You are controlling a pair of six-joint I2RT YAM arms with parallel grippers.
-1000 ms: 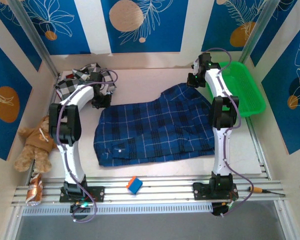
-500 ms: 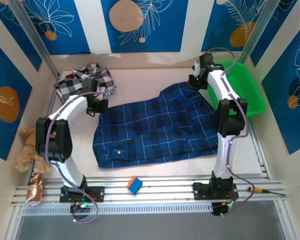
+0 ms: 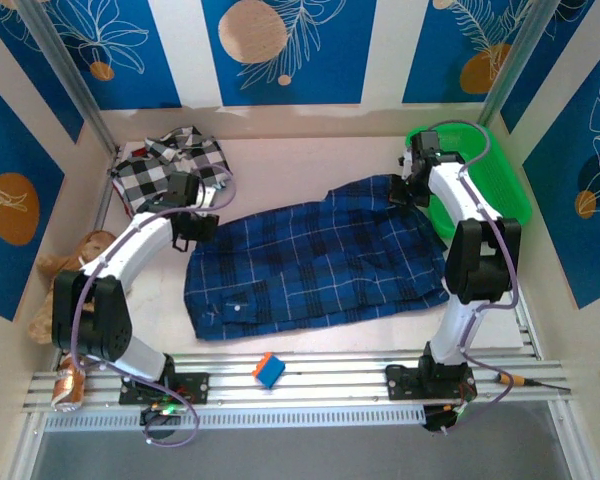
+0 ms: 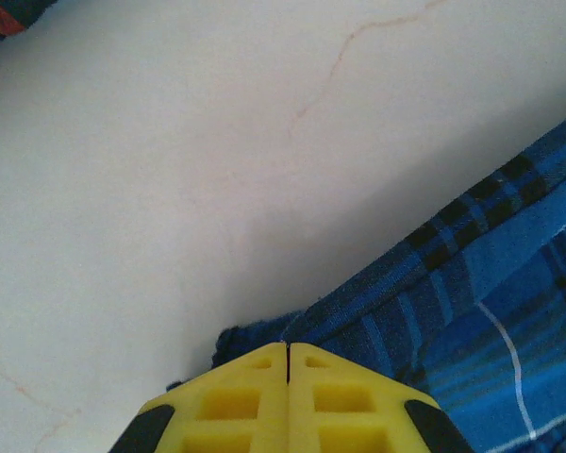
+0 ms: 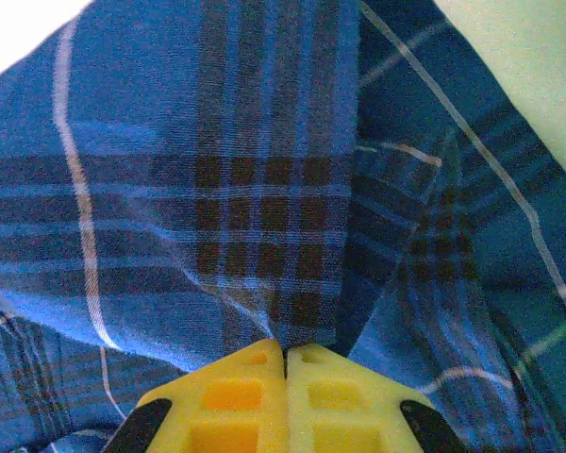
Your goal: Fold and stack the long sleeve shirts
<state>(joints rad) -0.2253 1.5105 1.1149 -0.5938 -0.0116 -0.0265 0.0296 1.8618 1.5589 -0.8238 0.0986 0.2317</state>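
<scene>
Your left fingers are pressed together on the far-left corner of the blue plaid shirt. Your right fingers pinch a fold at its far-right corner, beside the green basket. The shirt lies spread across the middle of the surface. The checked shirt sits folded at the far left.

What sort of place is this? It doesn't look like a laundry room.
Probably a robot test booth in a lab: a left arm and right arm bolted to a metal rail, printed wall panels around the table, a plaid shirt as practice laundry.
</scene>
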